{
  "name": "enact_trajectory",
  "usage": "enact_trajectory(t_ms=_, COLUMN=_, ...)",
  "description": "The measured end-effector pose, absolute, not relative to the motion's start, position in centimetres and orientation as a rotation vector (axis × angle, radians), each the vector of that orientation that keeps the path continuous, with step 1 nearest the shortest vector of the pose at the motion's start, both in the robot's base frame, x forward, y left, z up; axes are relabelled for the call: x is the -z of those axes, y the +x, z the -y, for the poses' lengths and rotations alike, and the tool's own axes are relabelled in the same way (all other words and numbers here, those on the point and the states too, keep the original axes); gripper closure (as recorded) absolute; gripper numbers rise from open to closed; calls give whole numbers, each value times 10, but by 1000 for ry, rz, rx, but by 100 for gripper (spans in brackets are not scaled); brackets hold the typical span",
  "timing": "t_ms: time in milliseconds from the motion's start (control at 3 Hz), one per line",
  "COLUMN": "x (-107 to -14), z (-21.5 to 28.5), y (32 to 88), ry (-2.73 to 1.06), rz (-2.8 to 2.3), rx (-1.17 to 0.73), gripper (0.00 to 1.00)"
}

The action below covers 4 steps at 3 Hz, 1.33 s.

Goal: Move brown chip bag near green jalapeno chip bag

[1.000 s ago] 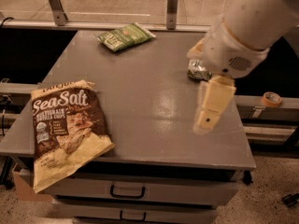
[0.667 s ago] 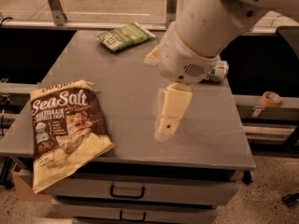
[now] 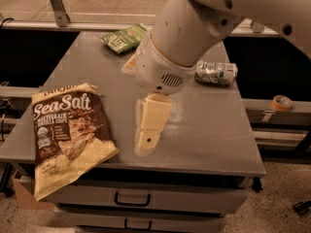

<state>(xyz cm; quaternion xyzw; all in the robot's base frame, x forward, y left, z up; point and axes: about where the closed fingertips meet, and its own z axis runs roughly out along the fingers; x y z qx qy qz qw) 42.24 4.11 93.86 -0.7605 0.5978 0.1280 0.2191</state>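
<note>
The brown chip bag, dark brown and cream-yellow with white "Sea Salt" lettering, lies flat at the table's front left corner and hangs over the front edge. The small green jalapeno chip bag lies at the far edge of the table, left of centre. My gripper hangs from the large white arm over the front middle of the table. It points down, to the right of the brown bag and apart from it. It holds nothing that I can see.
A crushed silver-green can lies on its side at the right of the grey table. Drawers sit under the table front. A tape roll rests on a ledge to the right.
My arm and gripper have swung left across the table, from the right side near the can to the front middle, closer to the brown bag. The bags and can have not moved.
</note>
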Motion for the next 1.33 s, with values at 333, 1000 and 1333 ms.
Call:
enact_trajectory(t_ms=333, x=-930, z=-66, y=433, ry=-2064, rz=-1619, rx=-400, gripper=0)
enact_trajectory(t_ms=1000, x=-913, z=-176, y=491, ry=-2007, rz=-1459, rx=-561, gripper=0)
enact_trajectory(t_ms=1333, x=-893, z=-221, y=510, ry=-2005, rz=-1455, rx=-634, gripper=0)
